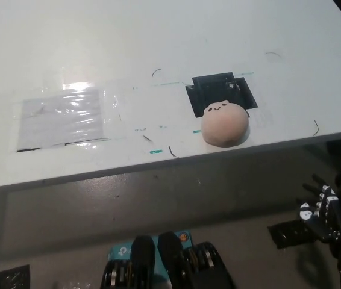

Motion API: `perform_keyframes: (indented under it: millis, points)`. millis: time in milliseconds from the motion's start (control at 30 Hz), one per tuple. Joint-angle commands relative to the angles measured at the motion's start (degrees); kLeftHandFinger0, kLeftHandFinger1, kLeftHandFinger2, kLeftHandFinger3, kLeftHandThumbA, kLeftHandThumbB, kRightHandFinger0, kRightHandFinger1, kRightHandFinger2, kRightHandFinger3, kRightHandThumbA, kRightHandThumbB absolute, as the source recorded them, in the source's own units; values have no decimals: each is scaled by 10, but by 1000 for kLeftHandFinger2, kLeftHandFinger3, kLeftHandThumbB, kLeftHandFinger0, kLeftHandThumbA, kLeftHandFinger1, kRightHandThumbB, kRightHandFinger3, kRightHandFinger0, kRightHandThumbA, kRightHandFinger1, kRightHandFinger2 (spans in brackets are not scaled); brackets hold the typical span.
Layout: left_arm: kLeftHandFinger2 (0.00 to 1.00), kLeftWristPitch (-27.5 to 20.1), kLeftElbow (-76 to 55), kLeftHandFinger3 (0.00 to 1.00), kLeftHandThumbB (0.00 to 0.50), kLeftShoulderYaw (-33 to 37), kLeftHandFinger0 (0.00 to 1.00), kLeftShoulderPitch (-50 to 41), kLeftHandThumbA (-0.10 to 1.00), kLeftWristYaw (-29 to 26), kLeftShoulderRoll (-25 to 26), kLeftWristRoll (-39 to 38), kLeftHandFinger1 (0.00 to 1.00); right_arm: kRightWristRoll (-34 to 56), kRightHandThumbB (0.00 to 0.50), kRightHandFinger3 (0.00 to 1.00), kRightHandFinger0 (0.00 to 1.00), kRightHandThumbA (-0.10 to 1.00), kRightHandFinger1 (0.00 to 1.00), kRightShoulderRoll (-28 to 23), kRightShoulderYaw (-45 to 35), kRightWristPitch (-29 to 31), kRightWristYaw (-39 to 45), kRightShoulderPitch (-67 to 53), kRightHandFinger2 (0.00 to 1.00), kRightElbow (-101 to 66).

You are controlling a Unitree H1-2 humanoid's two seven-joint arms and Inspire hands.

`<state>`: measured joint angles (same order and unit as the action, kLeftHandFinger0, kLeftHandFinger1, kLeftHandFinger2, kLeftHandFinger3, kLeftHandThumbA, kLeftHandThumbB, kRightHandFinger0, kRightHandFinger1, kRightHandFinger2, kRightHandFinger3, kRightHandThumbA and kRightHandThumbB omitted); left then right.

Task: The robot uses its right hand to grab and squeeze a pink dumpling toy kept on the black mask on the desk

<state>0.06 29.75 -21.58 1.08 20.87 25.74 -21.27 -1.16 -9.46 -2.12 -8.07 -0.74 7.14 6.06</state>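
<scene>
landmark: black mask [218,87] taped flat on the white desk [158,36]; all positions below are given relative to it
pink dumpling toy [225,123]: sits at the near edge of the black mask, partly on it and partly on bare desk; upright, its small face turned upward; shape round and full, no sign of compression
right hand [322,208]: black, well below and to the right of the black mask, off the desk and lower than its front edge; released, fingers spread, grasping nothing; well apart from the toy
left hand: not in view
clear plastic sheet [62,117]: lies flat on the desk, far to the left of the black mask; not involved
stray marks: short dark lines and green tape ticks scattered around the black mask; no obstruction noted
progress: judged at the start; no approach completed, no grab, no squeeze
remaining: raise the right hand above desk level, bring it over the black mask's near edge, close on the toy, squeeze
risk: toy lies close to the desk's front edge; a low approach could nudge it off
</scene>
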Motion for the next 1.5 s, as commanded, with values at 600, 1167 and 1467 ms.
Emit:
perform_keyframes:
  millis: [600, 1167, 1467]
  points:
    - [0, -25, -4, 0, 500, -1, 0, 12, 917, 14, 12, -11, 0, -54, 194, 866, 478, 36, 551, -44, 53, 13, 38, 226, 685, -109]
    - [0, -32, -6, 0, 500, -2, 0, 13, 924, 23, 13, -15, 0, -175, 431, 1000, 1000, 552, 1000, -96, 249, 17, 154, 384, 1000, 46]
    - [0, -31, 0, 0, 500, -2, 0, 17, 917, 22, 16, -12, 0, -239, 500, 1000, 1000, 666, 1000, -96, 290, 17, 135, 384, 1000, 73]
